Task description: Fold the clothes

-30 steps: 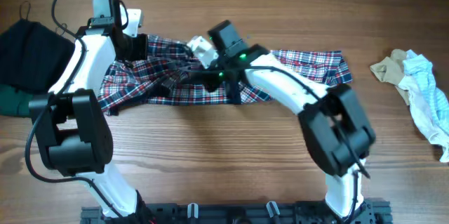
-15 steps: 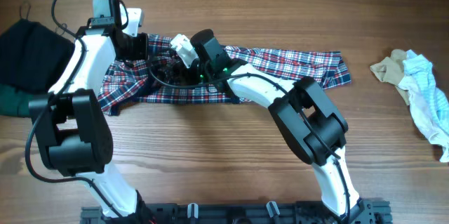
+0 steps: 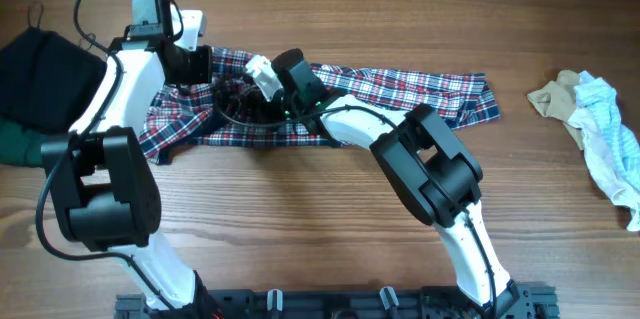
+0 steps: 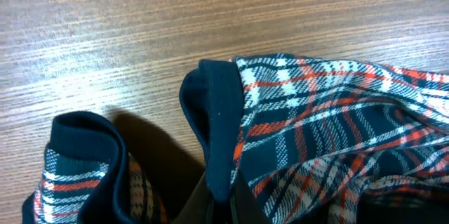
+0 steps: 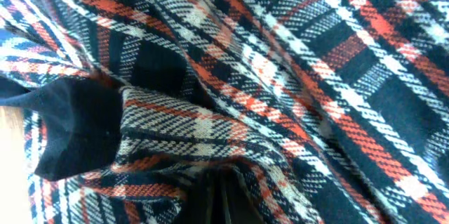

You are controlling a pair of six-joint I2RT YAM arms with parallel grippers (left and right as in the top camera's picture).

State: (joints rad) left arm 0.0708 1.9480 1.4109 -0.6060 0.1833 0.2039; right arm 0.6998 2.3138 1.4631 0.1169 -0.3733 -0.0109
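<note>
The plaid shirt (image 3: 420,91) is lying stretched along the far side of the desk, around the middle. The left gripper (image 4: 219,199) is pinching the shirt's navy trim (image 4: 217,104) tight at its left end. The right gripper (image 5: 210,194) is squeezing a bunched fold of plaid close by. A black garment (image 3: 40,64) is sitting at the left edge, and pale clothes (image 3: 598,124) at the right edge.

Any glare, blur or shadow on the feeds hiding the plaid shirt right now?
Overhead: even light, sharp, though the right arm covers part of the plaid shirt. Left wrist: pale sheen on the table, dark shadow beside the navy trim, weave crisp. Right wrist: cloth fills the frame, sharp, darkening at the bottom edge.
</note>
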